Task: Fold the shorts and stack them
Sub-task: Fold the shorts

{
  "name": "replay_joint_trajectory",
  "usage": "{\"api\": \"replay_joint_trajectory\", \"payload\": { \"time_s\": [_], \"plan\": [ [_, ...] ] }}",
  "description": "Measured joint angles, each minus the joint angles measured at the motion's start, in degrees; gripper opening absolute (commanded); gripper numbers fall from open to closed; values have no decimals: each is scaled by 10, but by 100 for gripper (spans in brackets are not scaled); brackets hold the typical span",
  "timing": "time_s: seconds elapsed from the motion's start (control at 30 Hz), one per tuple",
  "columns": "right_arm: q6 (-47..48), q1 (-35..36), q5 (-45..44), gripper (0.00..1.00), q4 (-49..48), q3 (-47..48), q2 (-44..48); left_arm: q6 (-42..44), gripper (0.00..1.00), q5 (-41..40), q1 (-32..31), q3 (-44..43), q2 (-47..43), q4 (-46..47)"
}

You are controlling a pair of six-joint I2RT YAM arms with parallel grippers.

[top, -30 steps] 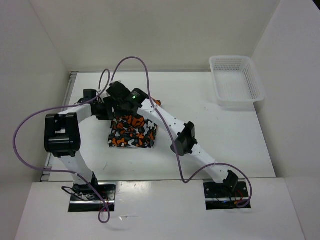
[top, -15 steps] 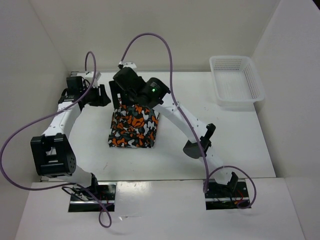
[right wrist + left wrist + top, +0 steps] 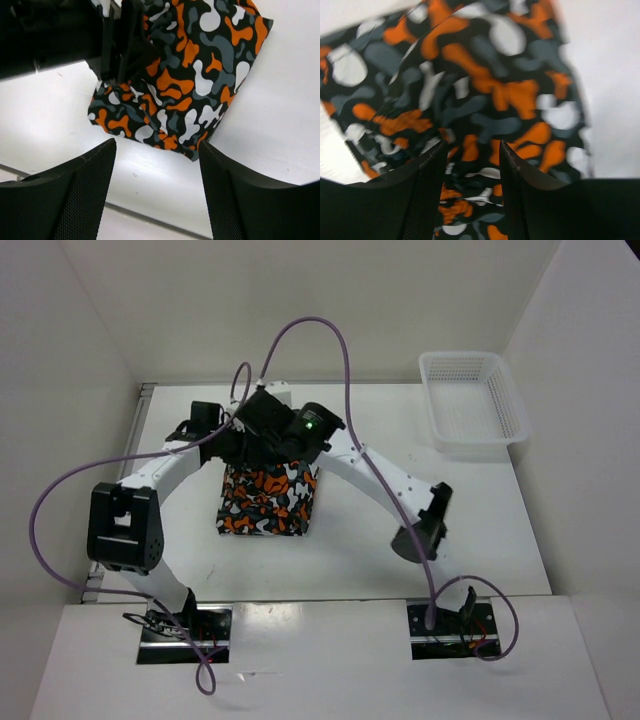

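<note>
The shorts [image 3: 265,505] lie folded into a compact rectangle in the middle of the table, in an orange, black, grey and white blotch print. My left gripper [image 3: 232,445] is at their far left corner. In the left wrist view its jaws [image 3: 471,150] stand narrowly open just above the fabric [image 3: 485,90], holding nothing. My right gripper [image 3: 265,445] hovers over the far edge, beside the left one. In the right wrist view it [image 3: 157,150] is wide open and empty above bare table, with the shorts [image 3: 195,85] and the left gripper [image 3: 122,55] beyond it.
A white mesh basket [image 3: 470,405] stands at the far right of the table. White walls close the table in at the left, back and right. Purple cables loop above both arms.
My left gripper has swung out to the left and back over the shorts' far left corner. My right gripper stays over the far edge, shifted slightly. The shorts have not moved.
</note>
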State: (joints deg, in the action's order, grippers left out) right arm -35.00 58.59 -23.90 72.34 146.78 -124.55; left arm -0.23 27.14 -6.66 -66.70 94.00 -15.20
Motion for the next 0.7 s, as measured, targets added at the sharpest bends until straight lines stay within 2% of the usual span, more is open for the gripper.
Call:
{"api": "replay_joint_trajectory", "payload": {
  "time_s": [0.07, 0.17, 0.27, 0.33, 0.47, 0.7],
  "plan": [
    [-6, 0, -2, 72, -52, -148, 80, 0, 53, -27, 7, 1, 27, -3],
    [-25, -16, 42, 72, -151, -403, 234, 0, 53, -52, 27, 3, 62, -6],
    [-51, -60, 75, 83, -204, -572, 362, 0, 53, -74, 43, 9, 86, -9],
    [-64, -92, 79, 92, -224, -628, 416, 0, 53, -86, 44, 11, 100, -11],
    [-76, -111, 86, 100, -278, -704, 478, 0, 56, -105, 41, 11, 114, -12],
    [-76, -136, 101, 100, -317, -782, 521, 0, 59, -126, 40, 11, 76, -36]
  ]
}}
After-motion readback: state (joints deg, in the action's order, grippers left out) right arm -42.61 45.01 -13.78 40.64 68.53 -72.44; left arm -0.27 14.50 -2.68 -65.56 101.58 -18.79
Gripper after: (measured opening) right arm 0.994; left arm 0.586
